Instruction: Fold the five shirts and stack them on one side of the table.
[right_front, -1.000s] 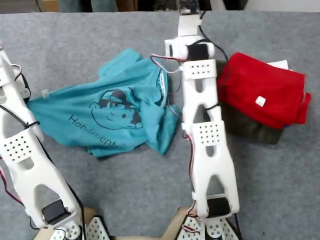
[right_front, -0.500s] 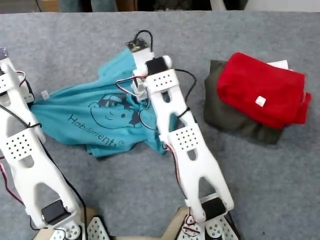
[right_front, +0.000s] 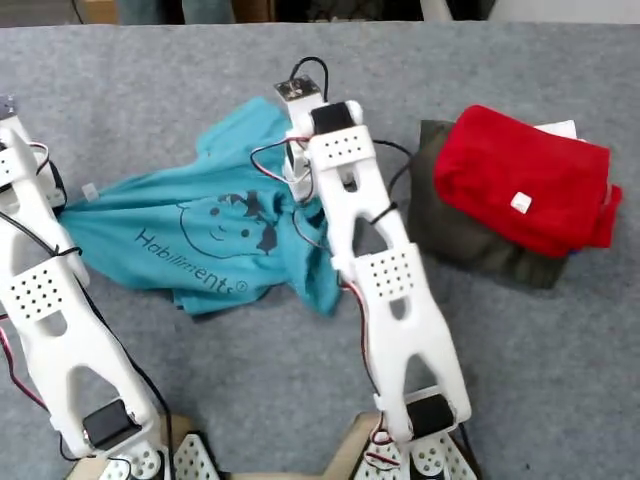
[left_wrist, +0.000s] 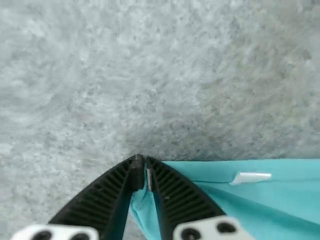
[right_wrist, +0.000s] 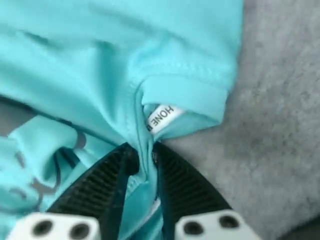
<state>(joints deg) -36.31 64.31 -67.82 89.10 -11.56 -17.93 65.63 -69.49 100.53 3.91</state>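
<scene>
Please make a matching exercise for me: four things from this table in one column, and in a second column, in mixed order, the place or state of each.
Column 1
1. red shirt
2. dark green shirt
3. teal shirt
4. right end effector

Column 2
A. crumpled, not yet folded
B. shut on a collar
C. folded, lying on top
D. folded, under the red one

Pairs: 1-C, 2-D, 3-A, 4-B

Grey felt-covered tabletop (right_front: 540, 380)
</scene>
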